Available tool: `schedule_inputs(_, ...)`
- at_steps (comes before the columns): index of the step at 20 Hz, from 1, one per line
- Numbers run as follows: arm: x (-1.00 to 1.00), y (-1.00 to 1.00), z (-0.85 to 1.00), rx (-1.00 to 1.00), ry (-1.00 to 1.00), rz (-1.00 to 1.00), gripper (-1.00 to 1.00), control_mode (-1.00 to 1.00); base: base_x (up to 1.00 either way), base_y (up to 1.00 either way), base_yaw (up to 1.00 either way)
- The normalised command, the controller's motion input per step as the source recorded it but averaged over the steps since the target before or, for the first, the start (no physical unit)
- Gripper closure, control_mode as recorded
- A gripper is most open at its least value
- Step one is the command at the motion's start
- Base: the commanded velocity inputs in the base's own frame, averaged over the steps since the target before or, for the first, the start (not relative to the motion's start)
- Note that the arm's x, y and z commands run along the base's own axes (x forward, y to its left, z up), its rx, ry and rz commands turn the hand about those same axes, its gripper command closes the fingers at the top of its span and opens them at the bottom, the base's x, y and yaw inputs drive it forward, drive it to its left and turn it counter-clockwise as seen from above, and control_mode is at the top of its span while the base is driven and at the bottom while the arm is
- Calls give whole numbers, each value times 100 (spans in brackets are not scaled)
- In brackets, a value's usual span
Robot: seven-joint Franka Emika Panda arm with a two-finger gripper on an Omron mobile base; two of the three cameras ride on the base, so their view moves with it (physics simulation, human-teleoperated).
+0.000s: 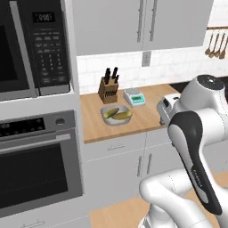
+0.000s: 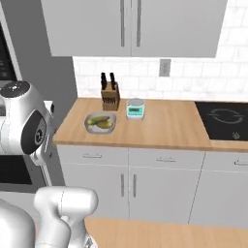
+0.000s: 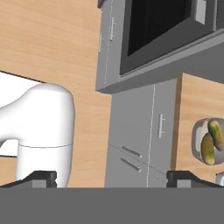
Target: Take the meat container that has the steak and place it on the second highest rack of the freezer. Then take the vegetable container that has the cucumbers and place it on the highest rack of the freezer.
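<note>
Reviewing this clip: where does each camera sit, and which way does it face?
Left base view: behind-left, facing the counter and oven; arm at lower right.
Right base view: behind-right, facing the counter and cooktop; arm at lower left.
Hand view: rolled, facing cabinets; open gripper at bottom.
All share the cucumber container.

Matt wood counter — grey metal-look bowl, glossy green cucumbers.

I see even, bright, diffuse light across all three rendered views, with no single visible source. No clear shadows show, either under the upper cabinets on the backsplash or beneath the counter edge. I find no glare, edge distortion or motion blur; textures are slightly soft and low in resolution throughout.
</note>
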Motion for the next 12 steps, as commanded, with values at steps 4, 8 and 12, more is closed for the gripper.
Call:
schedule_inputs(4,0,0,0,0,0,0,-100,100,58,-53,0)
schedule_inputs(8,0,0,0,0,0,0,-100,100,65,-39,0)
schedule_inputs(12,0,0,0,0,0,0,-100,100,66,-26,0)
